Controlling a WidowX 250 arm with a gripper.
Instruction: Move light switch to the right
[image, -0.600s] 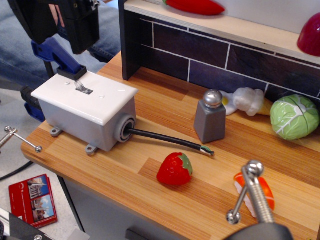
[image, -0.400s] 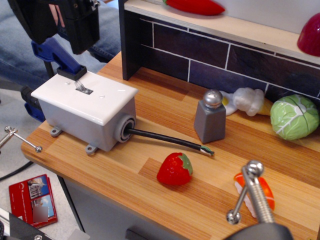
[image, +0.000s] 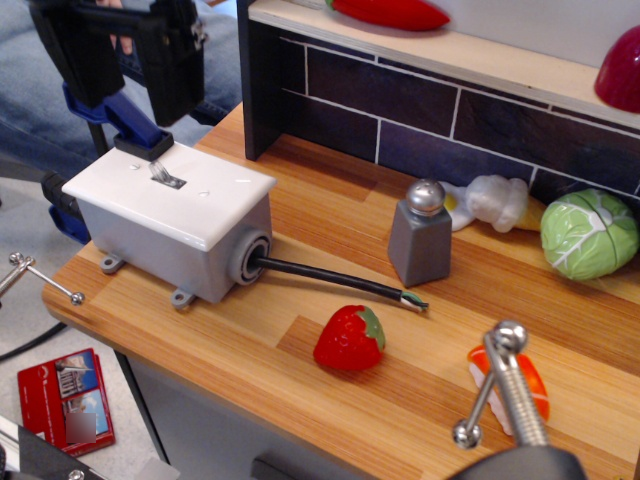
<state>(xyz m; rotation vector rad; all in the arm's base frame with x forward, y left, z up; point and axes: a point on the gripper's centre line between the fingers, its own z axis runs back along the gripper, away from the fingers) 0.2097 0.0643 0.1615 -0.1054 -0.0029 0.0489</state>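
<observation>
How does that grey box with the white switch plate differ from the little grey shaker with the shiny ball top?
The grey box with the white switch plate is wide and lies low, while the small grey shaker with the silver ball top stands tall and narrow. The box trails a black cable; the shaker has none. The box sits at the counter's left end, the shaker mid-counter. Both have grey bodies.

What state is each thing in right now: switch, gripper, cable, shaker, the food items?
light switch: lever tilted toward the left, untouched.
gripper: above the switch box, not touching the lever; open or shut unclear.
black cable: plugged into the box, free end loose on the counter.
salt shaker: upright.
strawberry: lying on its side.
cabbage: resting by the backsplash.
</observation>
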